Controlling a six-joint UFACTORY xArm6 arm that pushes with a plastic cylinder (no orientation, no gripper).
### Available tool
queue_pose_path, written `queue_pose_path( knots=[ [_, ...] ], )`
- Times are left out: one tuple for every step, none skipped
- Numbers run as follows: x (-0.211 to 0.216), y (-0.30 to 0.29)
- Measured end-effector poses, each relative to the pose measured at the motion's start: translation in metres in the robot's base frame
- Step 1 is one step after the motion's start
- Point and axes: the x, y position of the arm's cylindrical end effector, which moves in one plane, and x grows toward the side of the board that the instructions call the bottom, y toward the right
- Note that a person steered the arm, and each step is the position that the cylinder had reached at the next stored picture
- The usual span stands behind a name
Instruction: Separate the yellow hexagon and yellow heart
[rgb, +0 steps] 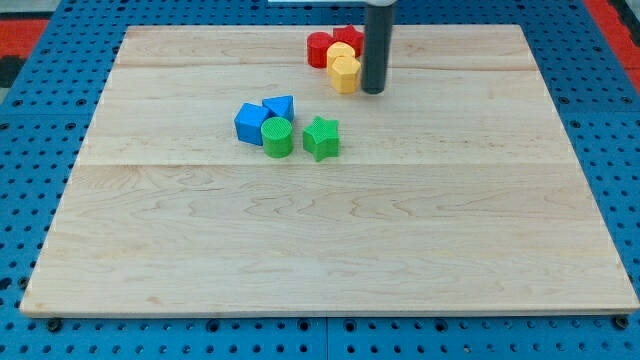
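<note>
No text, label, brand, number or sign can be read anywhere: not on the wooden board (330, 240), not on the coloured blocks, not on the dark rod, and not on the blue pegboard (30, 120) around it.

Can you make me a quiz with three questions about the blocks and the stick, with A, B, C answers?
1. Where is my tip?
A. Just to the view's right of the yellow hexagon
B. Beside the green star
C. At the view's bottom edge of the board

2. How many green blocks are there?
A. One
B. Two
C. Four

3. How do the yellow hexagon and yellow heart sit?
A. Far apart
B. Stacked up
C. Pressed together

Answers:
1 A, the rod ends right beside the hexagon.
2 B, only the green star and the green cylinder are green.
3 C, no gap shows between them.
</note>
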Motion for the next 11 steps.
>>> queue_pose_path(
  knots=[
    [-0.050,-0.017],
    [-0.079,-0.033],
    [-0.080,-0.085],
    [-0.054,-0.105],
    [-0.046,-0.088],
    [-0.036,-0.077],
    [-0.022,-0.028],
    [0.000,-0.030],
    [0.000,-0.044],
    [0.008,-0.088],
    [0.024,-0.023]
  ],
)
